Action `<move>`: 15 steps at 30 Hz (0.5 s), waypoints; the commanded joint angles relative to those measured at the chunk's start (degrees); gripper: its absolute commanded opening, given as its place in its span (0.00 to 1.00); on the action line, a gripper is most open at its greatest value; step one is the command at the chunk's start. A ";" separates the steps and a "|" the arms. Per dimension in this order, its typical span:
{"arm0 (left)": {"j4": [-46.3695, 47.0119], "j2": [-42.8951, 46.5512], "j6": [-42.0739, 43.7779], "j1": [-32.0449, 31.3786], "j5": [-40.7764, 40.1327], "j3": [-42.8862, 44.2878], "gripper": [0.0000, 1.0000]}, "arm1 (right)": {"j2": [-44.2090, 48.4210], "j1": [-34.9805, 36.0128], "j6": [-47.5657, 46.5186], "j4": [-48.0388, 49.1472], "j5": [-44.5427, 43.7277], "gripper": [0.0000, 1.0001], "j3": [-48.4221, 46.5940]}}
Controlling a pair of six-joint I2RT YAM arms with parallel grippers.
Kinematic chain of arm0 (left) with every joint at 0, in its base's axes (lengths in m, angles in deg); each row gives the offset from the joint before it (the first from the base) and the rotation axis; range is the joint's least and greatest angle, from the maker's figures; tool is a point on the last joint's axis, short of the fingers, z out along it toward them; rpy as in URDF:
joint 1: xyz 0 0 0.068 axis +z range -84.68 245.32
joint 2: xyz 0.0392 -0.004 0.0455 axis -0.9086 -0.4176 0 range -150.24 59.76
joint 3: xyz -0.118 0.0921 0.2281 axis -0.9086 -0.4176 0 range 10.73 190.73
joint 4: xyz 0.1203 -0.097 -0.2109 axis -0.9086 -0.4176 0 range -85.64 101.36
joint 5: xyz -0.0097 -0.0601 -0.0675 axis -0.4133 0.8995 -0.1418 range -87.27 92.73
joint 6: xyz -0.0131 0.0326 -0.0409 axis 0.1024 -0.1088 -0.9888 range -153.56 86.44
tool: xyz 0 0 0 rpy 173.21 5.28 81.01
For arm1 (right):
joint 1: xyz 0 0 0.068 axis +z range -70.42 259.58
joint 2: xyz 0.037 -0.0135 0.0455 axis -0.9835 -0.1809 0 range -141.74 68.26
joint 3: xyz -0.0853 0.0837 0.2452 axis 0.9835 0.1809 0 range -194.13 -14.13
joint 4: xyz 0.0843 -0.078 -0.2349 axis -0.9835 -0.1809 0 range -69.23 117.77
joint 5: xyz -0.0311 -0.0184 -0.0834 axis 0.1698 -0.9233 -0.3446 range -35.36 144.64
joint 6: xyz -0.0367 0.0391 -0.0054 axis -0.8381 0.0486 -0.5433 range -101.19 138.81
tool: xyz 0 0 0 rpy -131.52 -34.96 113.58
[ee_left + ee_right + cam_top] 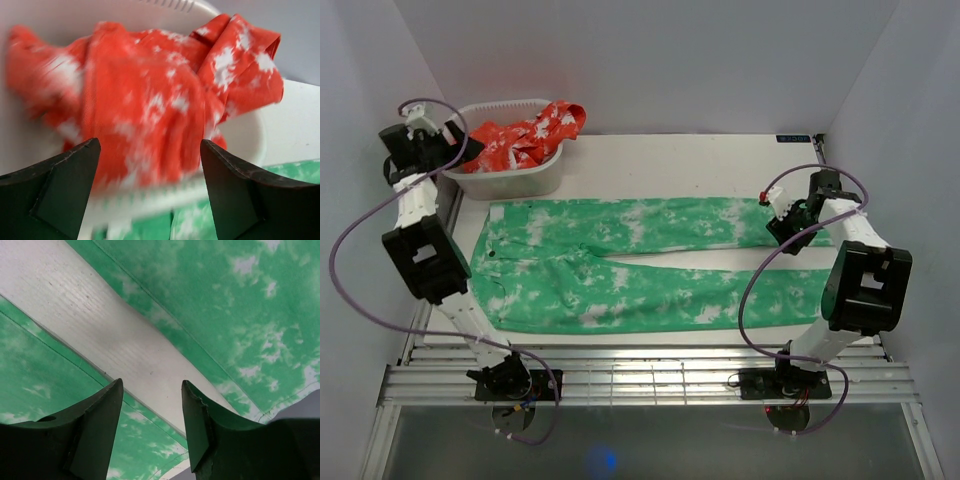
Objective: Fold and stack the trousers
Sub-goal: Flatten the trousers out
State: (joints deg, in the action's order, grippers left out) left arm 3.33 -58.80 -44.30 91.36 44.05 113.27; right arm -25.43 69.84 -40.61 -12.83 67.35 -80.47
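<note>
The trousers [620, 265] are bright green with white blotches and lie flat across the table, waistband to the left and both legs running right. My left gripper [463, 143] hovers open at the back left, over a basket's near side. In the left wrist view the left gripper [149, 142] has nothing between its fingers, and a strip of the trousers [200, 220] shows below the basket. My right gripper [780, 228] stands open above the leg ends. The right wrist view shows the right gripper [152, 382] over the bare gap between the two legs of the trousers [240, 310].
A white basket [510, 182] at the back left holds an orange garment with white blotches [525, 135], which fills the left wrist view as the orange garment [150, 90]. White walls close in both sides. A slatted rail [640, 375] runs along the near edge.
</note>
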 commanded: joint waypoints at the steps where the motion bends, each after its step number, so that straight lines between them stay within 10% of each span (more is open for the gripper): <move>1: 1.71 21.33 10.01 5.50 -3.08 -10.58 0.92 | -2.54 2.09 1.76 2.98 -0.84 0.56 1.48; 15: -15.53 37.09 26.91 5.16 5.79 -41.27 0.59 | -9.67 9.74 4.14 5.89 -4.54 0.42 7.27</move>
State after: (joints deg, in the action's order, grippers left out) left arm -5.88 -18.23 -20.26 96.94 48.77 77.56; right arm -33.56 79.33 -36.76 -5.47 62.48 -77.63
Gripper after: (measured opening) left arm 0.603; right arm 0.437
